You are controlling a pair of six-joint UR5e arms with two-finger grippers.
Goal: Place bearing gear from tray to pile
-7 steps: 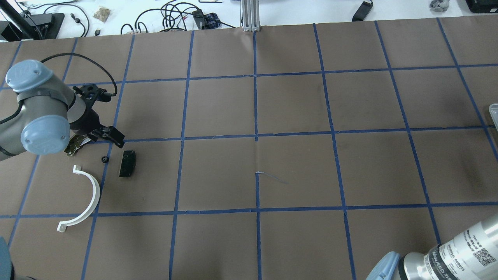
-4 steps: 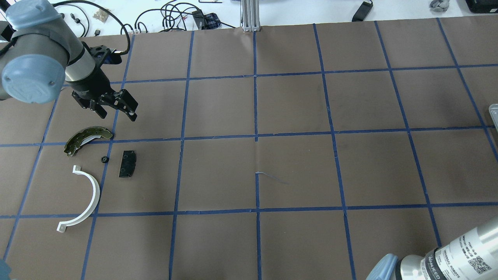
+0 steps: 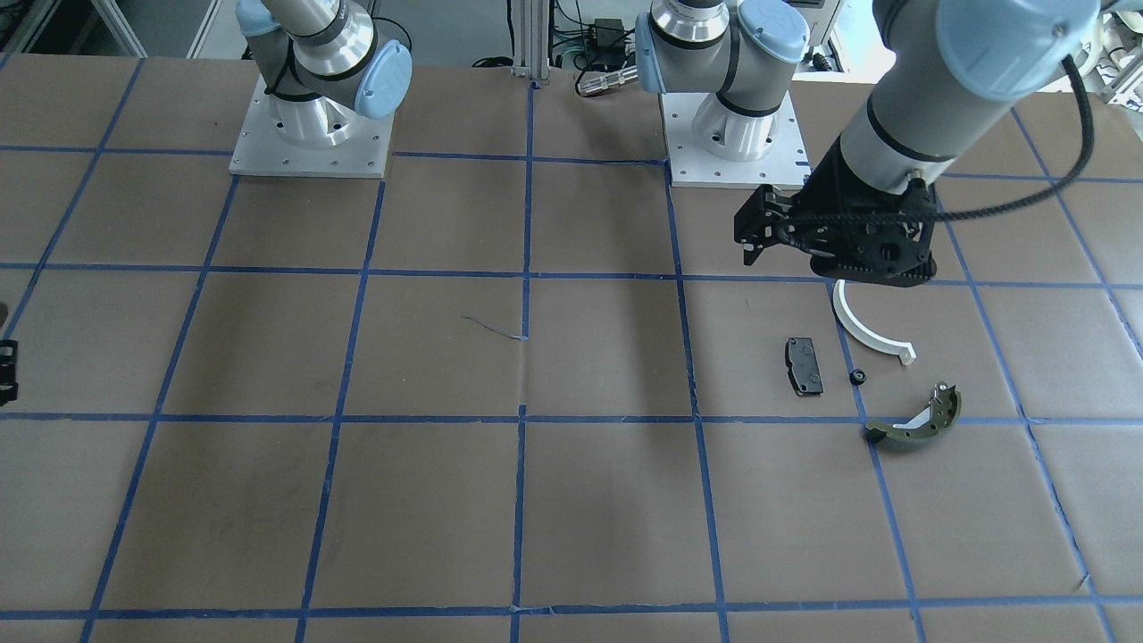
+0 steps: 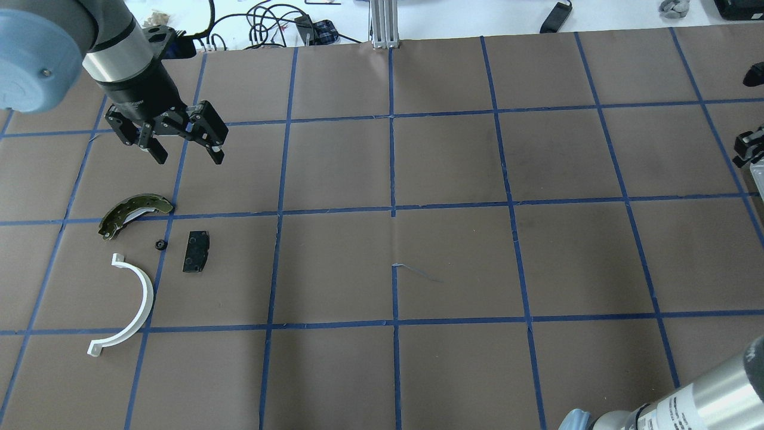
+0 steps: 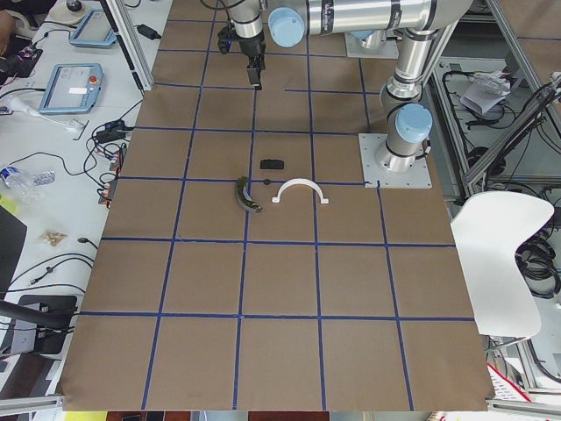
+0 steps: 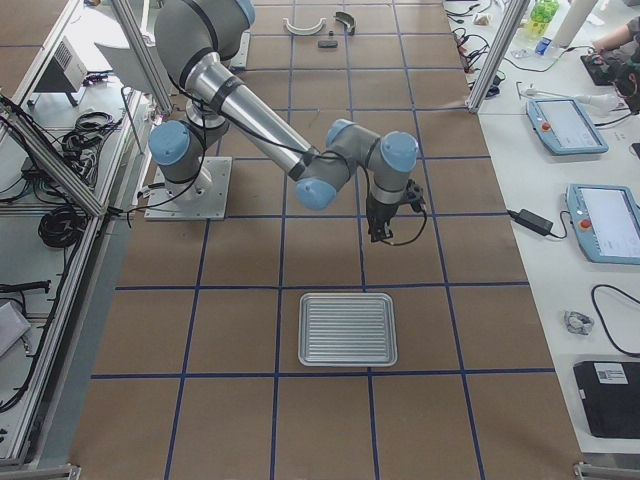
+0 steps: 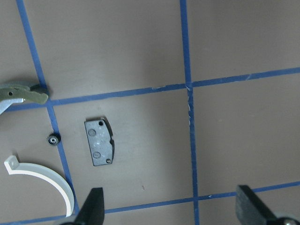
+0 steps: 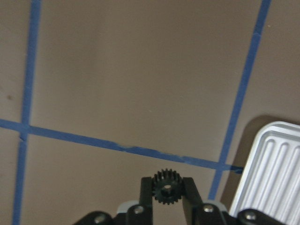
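Above the brown, blue-taped table (image 4: 453,263), right end effector (image 8: 167,190) pinches bearing gear (image 8: 166,185); left end effector (image 4: 188,156) gapes wide.

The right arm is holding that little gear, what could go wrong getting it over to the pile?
The gear is pinched only at the very tips of the right gripper, so it might slip or twist out on the long carry across the table. The open left gripper hangs near the pile, so the arms might crowd each other there.
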